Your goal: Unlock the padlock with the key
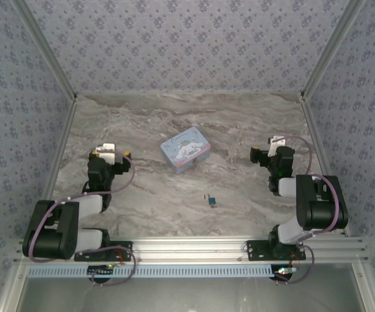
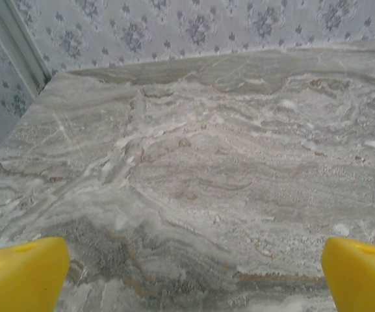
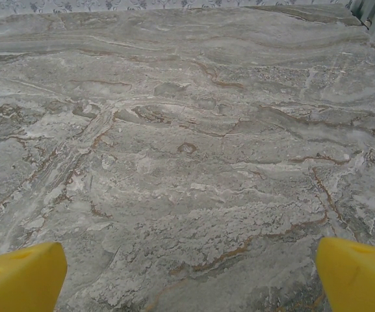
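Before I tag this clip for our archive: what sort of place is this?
Probably a robot test booth: marble-look table, patterned walls closing it in, left arm and right arm bolted to a metal rail.

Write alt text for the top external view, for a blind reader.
A tiny blue padlock lies on the marbled table between two robot arms, nearer their bases than the light-blue cartoon tin at the centre. The left gripper and right gripper hover open at either side, holding nothing.

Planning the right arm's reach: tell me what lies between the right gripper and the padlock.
Bare marble table between right gripper and padlock, per the top view.
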You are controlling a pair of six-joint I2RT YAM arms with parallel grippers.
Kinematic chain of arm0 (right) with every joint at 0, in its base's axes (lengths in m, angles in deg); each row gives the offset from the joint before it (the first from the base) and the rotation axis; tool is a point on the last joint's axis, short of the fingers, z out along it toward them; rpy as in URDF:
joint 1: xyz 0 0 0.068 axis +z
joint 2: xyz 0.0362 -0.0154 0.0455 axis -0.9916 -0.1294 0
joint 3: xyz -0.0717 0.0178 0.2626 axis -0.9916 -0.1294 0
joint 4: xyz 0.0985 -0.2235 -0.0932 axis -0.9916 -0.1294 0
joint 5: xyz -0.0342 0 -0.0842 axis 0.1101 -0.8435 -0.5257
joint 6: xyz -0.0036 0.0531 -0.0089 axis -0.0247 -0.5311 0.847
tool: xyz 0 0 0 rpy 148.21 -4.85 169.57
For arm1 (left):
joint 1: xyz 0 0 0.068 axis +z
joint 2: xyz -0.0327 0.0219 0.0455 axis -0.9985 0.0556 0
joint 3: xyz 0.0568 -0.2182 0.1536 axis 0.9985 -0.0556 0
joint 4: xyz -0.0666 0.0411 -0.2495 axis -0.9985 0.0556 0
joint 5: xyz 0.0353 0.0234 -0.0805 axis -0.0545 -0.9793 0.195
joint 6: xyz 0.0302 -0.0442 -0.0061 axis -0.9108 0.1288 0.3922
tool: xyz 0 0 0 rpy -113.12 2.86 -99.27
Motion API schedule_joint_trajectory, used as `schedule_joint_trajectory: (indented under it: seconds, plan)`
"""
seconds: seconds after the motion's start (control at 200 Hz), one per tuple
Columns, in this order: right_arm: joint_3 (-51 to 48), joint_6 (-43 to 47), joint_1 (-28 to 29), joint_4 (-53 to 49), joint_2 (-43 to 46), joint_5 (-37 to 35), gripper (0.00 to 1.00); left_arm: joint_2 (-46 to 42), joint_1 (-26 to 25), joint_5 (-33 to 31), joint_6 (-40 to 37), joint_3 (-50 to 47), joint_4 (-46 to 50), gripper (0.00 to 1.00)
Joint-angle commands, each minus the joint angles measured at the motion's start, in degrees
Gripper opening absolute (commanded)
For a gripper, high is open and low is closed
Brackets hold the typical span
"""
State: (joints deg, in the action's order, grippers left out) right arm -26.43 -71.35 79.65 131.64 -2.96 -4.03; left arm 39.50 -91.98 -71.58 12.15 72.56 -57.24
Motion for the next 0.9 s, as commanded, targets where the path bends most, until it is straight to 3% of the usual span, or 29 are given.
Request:
schedule_joint_trajectory:
  seconds: [0.0,0.17,0.29,0.34,0.405,0.894]
  plan:
    - [0.2,0.1,-0.2,0.1,0.0,0.4,1.0,4.7,1.0,2.2,-1.2,-1.9,-11.2,0.99]
    - [0.2,0.1,-0.2,0.1,-0.1,0.3,1.0,13.3,1.9,2.4,-0.5,-1.6,-19.2,0.99]
    - [0.1,0.1,-0.1,0.1,-0.1,0.3,1.0,12.3,2.5,1.0,0.6,3.4,-9.0,0.99]
    - [0.1,0.3,0.1,0.1,-0.1,-0.3,1.0,12.1,2.9,0.0,1.8,7.8,-0.5,1.0]
    - [0.2,0.7,0.8,0.1,0.0,-1.3,1.0,12.7,6.4,3.4,5.3,11.0,5.3,0.99]
    - [0.4,0.8,0.9,-0.4,-0.1,-1.4,1.0,12.7,7.6,4.7,5.8,10.2,3.8,0.99]
